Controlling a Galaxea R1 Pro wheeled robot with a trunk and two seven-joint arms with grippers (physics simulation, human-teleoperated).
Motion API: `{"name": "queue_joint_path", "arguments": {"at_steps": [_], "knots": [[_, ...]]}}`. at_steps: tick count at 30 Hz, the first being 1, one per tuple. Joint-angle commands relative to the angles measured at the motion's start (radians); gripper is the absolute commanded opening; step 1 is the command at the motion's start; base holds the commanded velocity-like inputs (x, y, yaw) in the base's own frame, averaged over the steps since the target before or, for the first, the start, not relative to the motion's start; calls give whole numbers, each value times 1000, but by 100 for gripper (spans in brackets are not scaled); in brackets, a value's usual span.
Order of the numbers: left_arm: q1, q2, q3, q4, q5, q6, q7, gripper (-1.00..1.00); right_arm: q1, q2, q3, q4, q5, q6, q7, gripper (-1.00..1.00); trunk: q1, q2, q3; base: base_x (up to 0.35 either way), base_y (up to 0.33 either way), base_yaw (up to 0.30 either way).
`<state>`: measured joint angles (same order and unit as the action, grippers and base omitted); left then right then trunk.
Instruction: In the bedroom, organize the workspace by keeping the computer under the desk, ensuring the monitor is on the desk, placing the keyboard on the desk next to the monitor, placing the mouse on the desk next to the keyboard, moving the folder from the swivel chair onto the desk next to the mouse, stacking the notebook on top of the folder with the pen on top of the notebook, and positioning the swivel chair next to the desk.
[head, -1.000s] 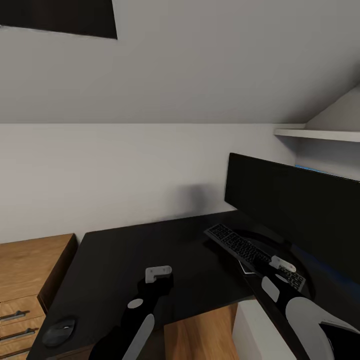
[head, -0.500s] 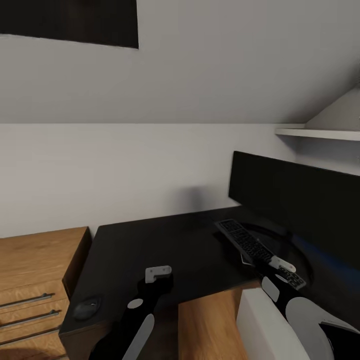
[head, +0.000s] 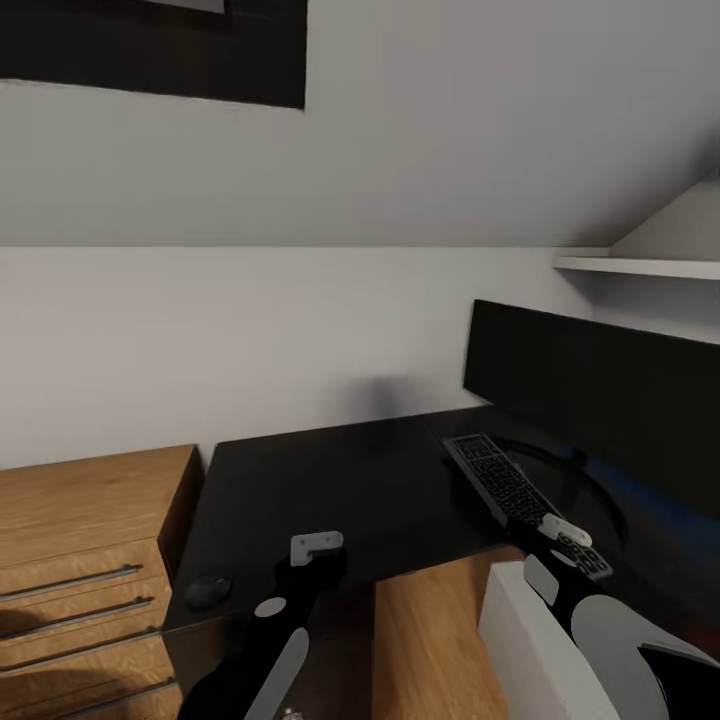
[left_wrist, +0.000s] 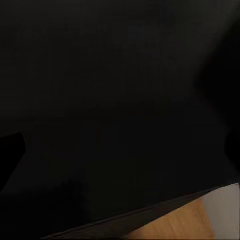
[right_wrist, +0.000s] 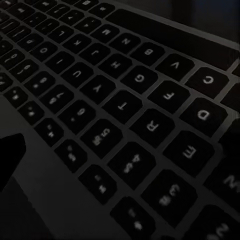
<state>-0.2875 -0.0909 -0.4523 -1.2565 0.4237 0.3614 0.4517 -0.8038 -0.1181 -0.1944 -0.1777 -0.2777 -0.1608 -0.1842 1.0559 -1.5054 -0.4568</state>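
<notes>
We hover R fingers (head: 566, 529) over slim black grey-keyed keyboard (head: 505, 484), grip state unclear; L fingers (head: 316, 546) over bare counter, grip state unclear too. Small black oval mouse (head: 208, 590) at 9 o'clock on glossy black counter (head: 340, 480); should approach slowly.

Tabletop (head: 330, 480): glossy black finish; keyboard (head: 520, 500): matt black plastic keys; drawer cabinet (head: 85, 540): wood grain with metal handles.

Monitor (head: 600, 400) cut by right edge; keyboard (head: 520, 495) end behind right arm (head: 590, 610)
</notes>
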Motion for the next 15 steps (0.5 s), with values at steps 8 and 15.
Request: {"name": "queue_joint_path", "arguments": {"at_steps": [8, 15], "knots": [[-1, 0, -2, -1, 9, 2, 8, 100, 0, 0, -8, 3, -16, -5, -1, 100, 0, -1, -1, -97, 25, 0], [-1, 0, -2, 5, 8, 4, 8, 100, 0, 0, -8, 3, -15, -6, -1, 100, 0, -1, -1, -97, 66, 0]]}}
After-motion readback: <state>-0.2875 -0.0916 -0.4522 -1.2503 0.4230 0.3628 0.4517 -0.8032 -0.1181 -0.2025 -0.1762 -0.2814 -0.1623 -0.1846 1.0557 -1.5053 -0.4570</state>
